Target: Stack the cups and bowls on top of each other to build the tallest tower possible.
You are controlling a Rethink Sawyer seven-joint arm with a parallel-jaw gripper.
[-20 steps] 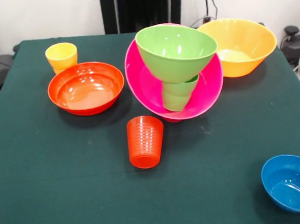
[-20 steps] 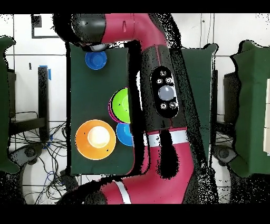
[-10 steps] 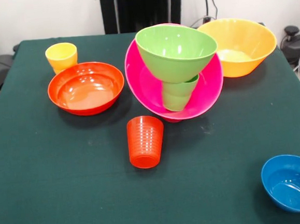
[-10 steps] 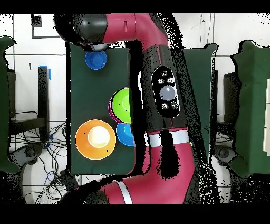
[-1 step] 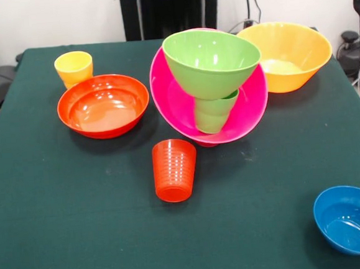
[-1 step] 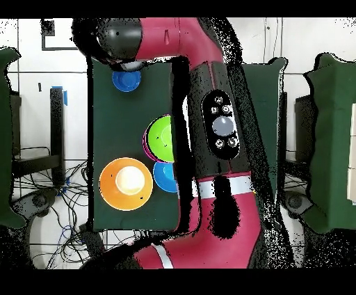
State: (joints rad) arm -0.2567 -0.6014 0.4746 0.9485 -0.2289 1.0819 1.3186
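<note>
Leaning on its side near the middle of the green desk (image 5: 64,243), the large pink bowl (image 5: 178,110) has its open mouth turned toward the front camera. Inside it a light green cup (image 5: 214,113) stands upright, rim up. Lime green bowl (image 5: 211,60) sits on top of that cup, mouth up and tilted a little. These three make up the tower.

Large yellow-orange bowl (image 5: 289,54) stands upright just behind the pink bowl, to the picture's right in the front view, rims close or touching; cannot tell which. Wide shallow red-orange bowl (image 5: 103,106) sits upright to the picture's left of the tower, apart from it. Yellow cup (image 5: 74,68) stands upright just behind that bowl. Ribbed orange-red cup (image 5: 175,170) lies on its side in front of the tower, clear of the pink bowl. Medium blue bowl (image 5: 350,219) rests upright, well apart from the rest, at the near right corner in the front view.

Overhead, the red and black arm (image 6: 215,132) stretches across the desk and hides much of it. A second, smaller blue bowl (image 6: 164,177) shows beside the yellow-orange one, partly under the arm.

Gripper: partly visible in the overhead view, but whether its fingers are apart or together cannot be told.
</note>
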